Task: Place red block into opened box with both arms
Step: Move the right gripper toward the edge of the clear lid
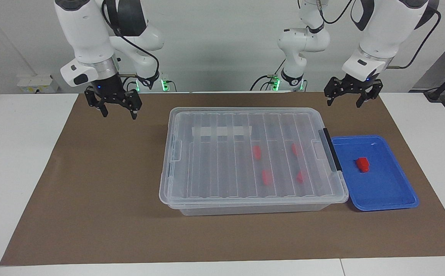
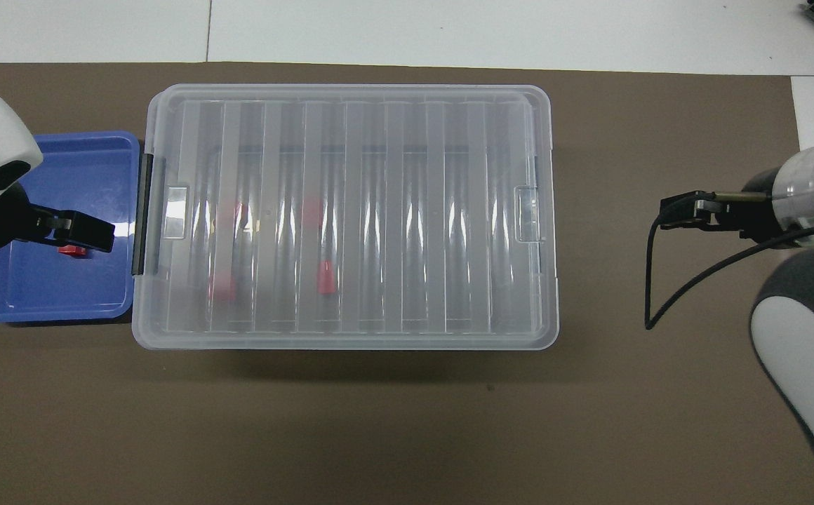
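The right arm reaches down from its base, wrist pointing at the brown mat [image 1: 92,184], and its right claw [image 1: 117,111] hangs in the air over bare mat at the right arm's end of the surface [image 1: 19,153], beside the box [image 1: 245,191] and well apart from it. Its fingers stand apart and hold nothing. The left arm is bent the same way, and its left claw [image 1: 343,101] hangs with fingers apart and empty, over the blue tray's end of the surface.

The box has its ribbed clear lid [image 1: 215,168] lying flat on top, a white strip [image 1: 222,131] showing through the lid and a black handle [image 1: 332,153] at the tray end. The strip carries no writing that I can read. One red block [image 1: 363,164] lies in the tray, touching neither claw. Four more red blocks [image 1: 257,152] show through the lid, seemingly resting inside the box.
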